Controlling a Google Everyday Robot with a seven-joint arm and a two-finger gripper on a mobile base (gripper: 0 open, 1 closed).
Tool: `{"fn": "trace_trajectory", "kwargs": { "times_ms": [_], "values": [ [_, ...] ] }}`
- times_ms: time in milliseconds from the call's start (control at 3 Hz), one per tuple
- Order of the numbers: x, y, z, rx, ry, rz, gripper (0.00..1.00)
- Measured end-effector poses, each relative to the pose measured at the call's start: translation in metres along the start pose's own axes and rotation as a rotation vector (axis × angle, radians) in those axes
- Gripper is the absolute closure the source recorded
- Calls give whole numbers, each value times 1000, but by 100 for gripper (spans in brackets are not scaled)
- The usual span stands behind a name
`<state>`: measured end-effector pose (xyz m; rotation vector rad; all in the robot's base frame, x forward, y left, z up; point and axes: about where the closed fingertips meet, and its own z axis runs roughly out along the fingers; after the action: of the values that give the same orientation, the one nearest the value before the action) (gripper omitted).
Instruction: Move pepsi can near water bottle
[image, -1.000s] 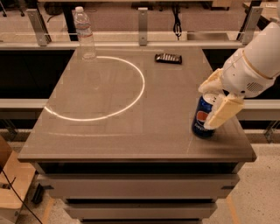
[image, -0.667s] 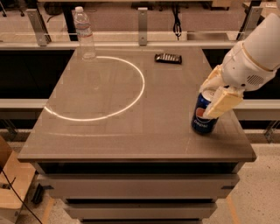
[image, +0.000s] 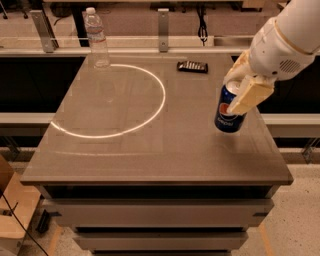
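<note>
The pepsi can (image: 228, 114), blue with the round logo and a silver top, is tilted and lifted just off the table at the right side. My gripper (image: 239, 86) is shut on the can, its cream fingers (image: 250, 95) clamped around the can's upper part. The white arm comes in from the top right. The water bottle (image: 96, 37), clear with a white cap, stands upright at the table's far left corner, well apart from the can.
The grey table (image: 150, 150) carries a bright ring of light (image: 117, 100) across its left middle. A flat dark ridged packet (image: 192, 66) lies at the far edge, right of centre. Metal rail posts (image: 163, 30) stand behind the table.
The gripper has lifted the can off the table and carried it up and slightly left; the can now tilts more.
</note>
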<state>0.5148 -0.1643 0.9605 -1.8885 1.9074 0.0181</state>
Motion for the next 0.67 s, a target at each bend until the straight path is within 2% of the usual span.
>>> {"fn": "trace_trajectory", "kwargs": {
  "times_ms": [333, 667],
  "values": [
    [-33, -35, -47, 129, -37, -28, 100],
    [-33, -35, -47, 129, -37, -28, 100]
  ]
}}
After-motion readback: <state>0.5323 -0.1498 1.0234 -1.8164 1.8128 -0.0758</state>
